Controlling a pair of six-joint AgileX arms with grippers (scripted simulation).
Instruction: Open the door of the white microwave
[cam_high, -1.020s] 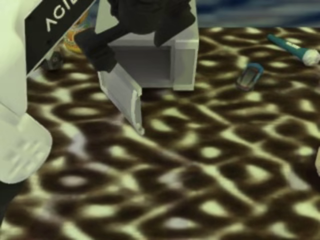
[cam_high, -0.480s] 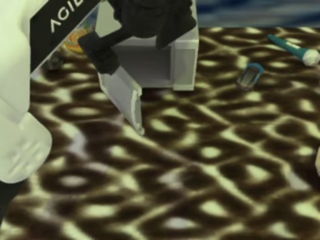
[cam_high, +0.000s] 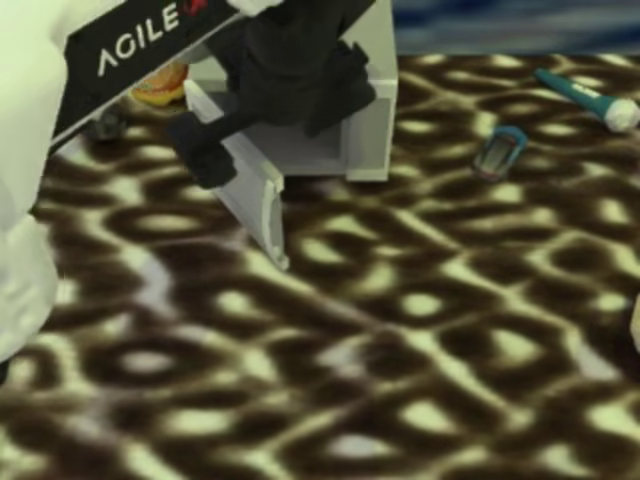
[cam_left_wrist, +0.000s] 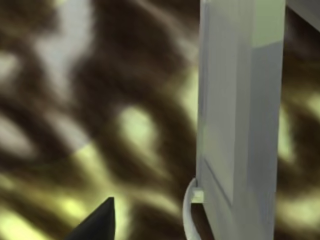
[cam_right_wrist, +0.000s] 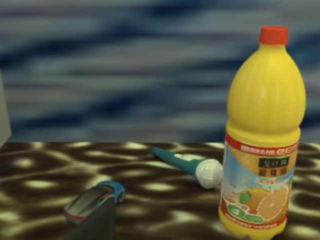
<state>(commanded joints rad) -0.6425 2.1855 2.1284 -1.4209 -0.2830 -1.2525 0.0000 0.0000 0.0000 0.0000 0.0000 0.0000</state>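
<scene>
Mottled brown-and-yellow patterning covers the counter (cam_high: 420, 330), and on it, at the far left-centre of the top view, stands the white microwave (cam_high: 372, 100) with its door (cam_high: 255, 195) swung well out toward the left front, the pale bar handle (cam_high: 274, 215) along its free edge. You are mid-swing: judge the door roughly half open or more. To finish well, follow the arc about the hinge at the oven's left front corner and do not pull straight, so nothing binds or drags the oven across the counter.

Your left gripper (cam_high: 205, 160) sits against the door's hinge-side end, its dark fingers over the panel; you cannot tell from these views how wide it stands or whether it grips anything. The left wrist view shows the door's edge and handle close by.

Well to the right lie a small blue toy car (cam_high: 499, 150) and a teal-handled microphone (cam_high: 588, 98). Your right arm is parked off the right edge, its wrist view facing an orange juice bottle (cam_right_wrist: 262, 135).
</scene>
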